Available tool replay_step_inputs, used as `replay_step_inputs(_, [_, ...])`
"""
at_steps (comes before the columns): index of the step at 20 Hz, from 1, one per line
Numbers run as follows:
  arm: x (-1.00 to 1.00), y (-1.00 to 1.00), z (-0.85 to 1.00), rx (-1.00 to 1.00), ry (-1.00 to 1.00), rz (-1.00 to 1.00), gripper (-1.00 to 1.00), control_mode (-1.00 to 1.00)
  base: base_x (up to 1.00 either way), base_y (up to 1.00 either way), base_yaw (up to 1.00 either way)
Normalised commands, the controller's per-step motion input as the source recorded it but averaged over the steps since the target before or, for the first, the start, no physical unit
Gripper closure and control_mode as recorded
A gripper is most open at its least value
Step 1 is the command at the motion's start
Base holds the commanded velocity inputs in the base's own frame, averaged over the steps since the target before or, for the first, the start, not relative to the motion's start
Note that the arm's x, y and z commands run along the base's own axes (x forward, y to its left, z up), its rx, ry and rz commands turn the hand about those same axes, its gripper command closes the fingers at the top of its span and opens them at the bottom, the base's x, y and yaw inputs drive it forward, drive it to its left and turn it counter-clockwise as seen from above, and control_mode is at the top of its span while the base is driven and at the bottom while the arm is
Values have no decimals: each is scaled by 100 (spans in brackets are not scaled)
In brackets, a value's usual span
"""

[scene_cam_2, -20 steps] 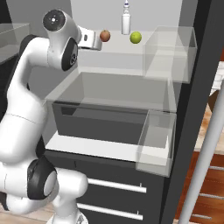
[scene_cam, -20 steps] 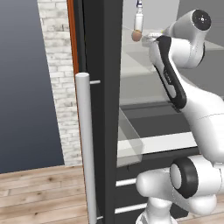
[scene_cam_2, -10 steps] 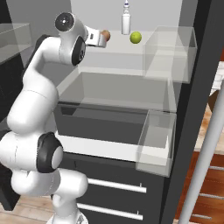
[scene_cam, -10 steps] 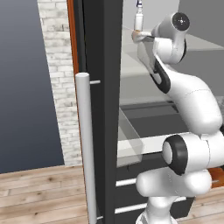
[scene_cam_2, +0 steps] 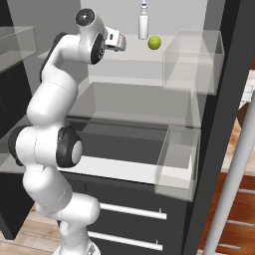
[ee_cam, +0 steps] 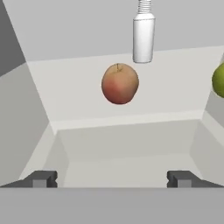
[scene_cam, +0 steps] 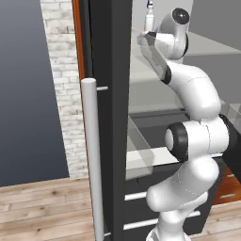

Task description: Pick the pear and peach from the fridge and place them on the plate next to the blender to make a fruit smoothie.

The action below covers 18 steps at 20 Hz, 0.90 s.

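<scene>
Peach and pear on the fridge's top shelf, gripper facing the peach

The peach [ee_cam: 120, 83] sits below a white bottle [ee_cam: 143, 35], the pear [ee_cam: 219, 79] apart at its right; the gripper [ee_cam: 112, 179], jaws spread wide and holding nothing, hangs short of the peach inside the fridge [scene_cam_2: 219, 74]

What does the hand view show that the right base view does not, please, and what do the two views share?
Hand view alone: the round pinkish-orange peach on the pale fridge shelf, centred ahead of the open gripper.

Right base view alone: the white arm reaching in, the clear door bins and the silver bar handle.

Both: the yellow-green pear and the white bottle on that shelf.
</scene>
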Motion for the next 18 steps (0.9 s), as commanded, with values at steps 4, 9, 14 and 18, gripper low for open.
replay_step_inputs(4, [42, -3, 0, 0, 0, 0, -100, -100, 0, 0, 0])
replay_step_inputs(9, [43, -7, -2, 0, 0, 0, -100, -100, 0, 0, 0])
replay_step_inputs(14, [45, -6, -3, 0, 0, 0, -100, -100, 0, 0, 0])
replay_step_inputs(18, [46, 0, -1, 0, 0, 0, -100, -100, 0, 0, 0])
